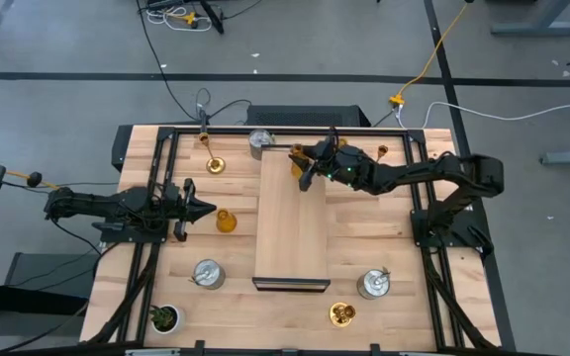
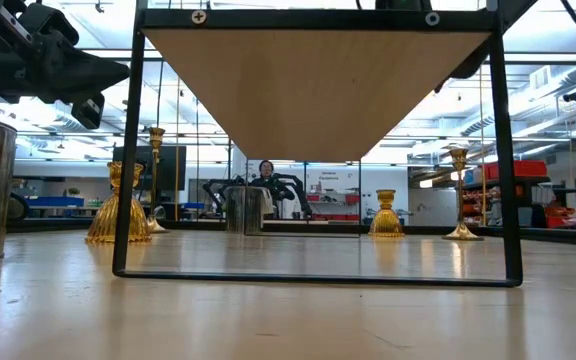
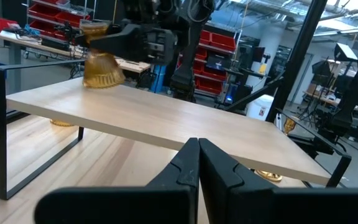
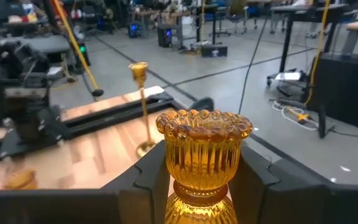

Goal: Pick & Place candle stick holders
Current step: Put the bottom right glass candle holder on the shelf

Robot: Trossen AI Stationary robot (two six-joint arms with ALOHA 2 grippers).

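Ribbed amber glass candle holder (image 4: 202,163), bead-rimmed, clamped in right end effector (image 4: 201,186) over pale wooden shelf's (image 1: 291,222) far end; left end effector (image 3: 197,163) closed, empty.

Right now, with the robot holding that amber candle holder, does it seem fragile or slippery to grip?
The amber candle holder looks like ribbed glass, so it is probably brittle and fairly heavy for its size. The right gripper clamps its narrow waist, where the ribs likely help against slipping. Its wide bell base should keep it from tipping once set on the raised shelf.

Grey floor (image 1: 67,89), red shelving (image 3: 61,15).
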